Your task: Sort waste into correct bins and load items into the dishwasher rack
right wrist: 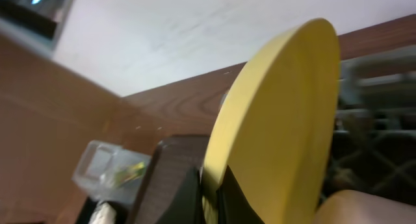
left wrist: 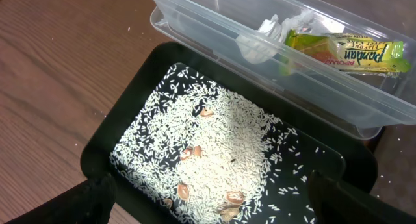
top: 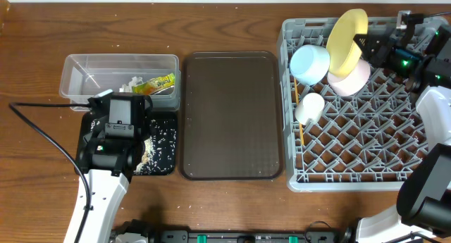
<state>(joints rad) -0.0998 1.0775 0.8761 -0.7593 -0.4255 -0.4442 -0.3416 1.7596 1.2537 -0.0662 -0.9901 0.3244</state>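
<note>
My right gripper (right wrist: 212, 199) is shut on the rim of the yellow plate (right wrist: 279, 113), holding it on edge above the far side of the dishwasher rack (top: 366, 141), over the pink bowl (top: 351, 79). A light blue bowl (top: 310, 63), a white cup (top: 309, 108) and chopsticks (top: 299, 129) lie in the rack's left part. My left gripper (left wrist: 218, 214) hangs open over the black tray (left wrist: 97, 149), which holds loose rice (left wrist: 214, 143) and a few brown bits. The wrapper (left wrist: 344, 52) and tissue (left wrist: 259, 42) lie in the clear tub (left wrist: 364, 113).
The large brown serving tray (top: 231, 115) lies between the bins and the rack. A black cable (top: 42, 134) runs across the table at the left. Stray rice grains dot the wood around the black tray.
</note>
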